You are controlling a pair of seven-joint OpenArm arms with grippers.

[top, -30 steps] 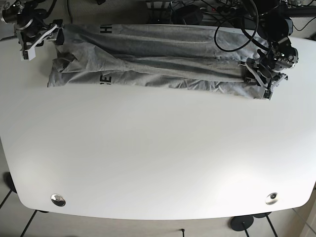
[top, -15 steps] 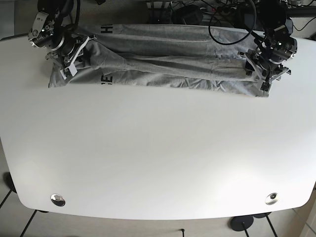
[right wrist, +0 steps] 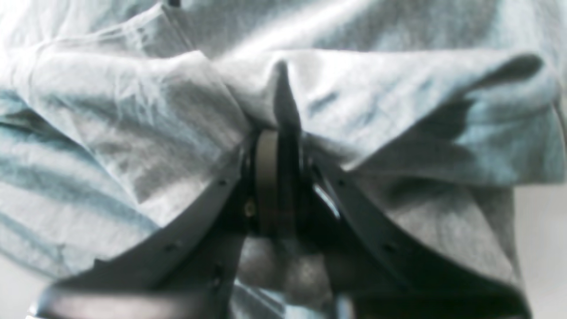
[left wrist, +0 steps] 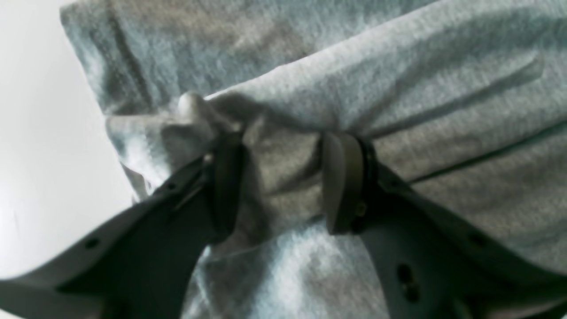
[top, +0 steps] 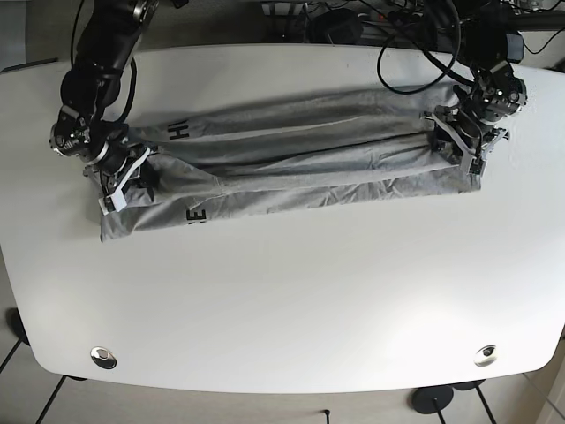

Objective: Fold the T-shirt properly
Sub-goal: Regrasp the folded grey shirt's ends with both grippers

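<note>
Worktop (top: 282, 291): white, rounded, with a small metal fitting near each front corner, left fitting (top: 104, 357) and right fitting (top: 485, 355); the near half carries nothing else.

T-shirt (top: 291, 155): grey knit with dark lettering, lying across the far half of the worktop as a long, narrow, lengthwise-folded band, creased along its run and sagging slightly toward the base view's left end.

Right gripper (top: 119, 172): at the band's left end in the base view. The right wrist view shows its jaws closed tight, pads together, with a ridge of grey cloth pinched between them (right wrist: 277, 177).

Left gripper (top: 463, 132): at the opposite end. In the left wrist view its jaws stand partly open over the folded fabric (left wrist: 281, 186), not yet gripping it, near the cloth's edge.

Cables (top: 415, 35): dark, tangled beyond the far edge of the worktop.

Handling, as a judgement: light, soft and limp; it drapes, wrinkles and gives no stiffness, so it likely needs tension between both ends to stay flat. Best holds are the end edges or corners, taking all layers together so none slips loose.
</note>
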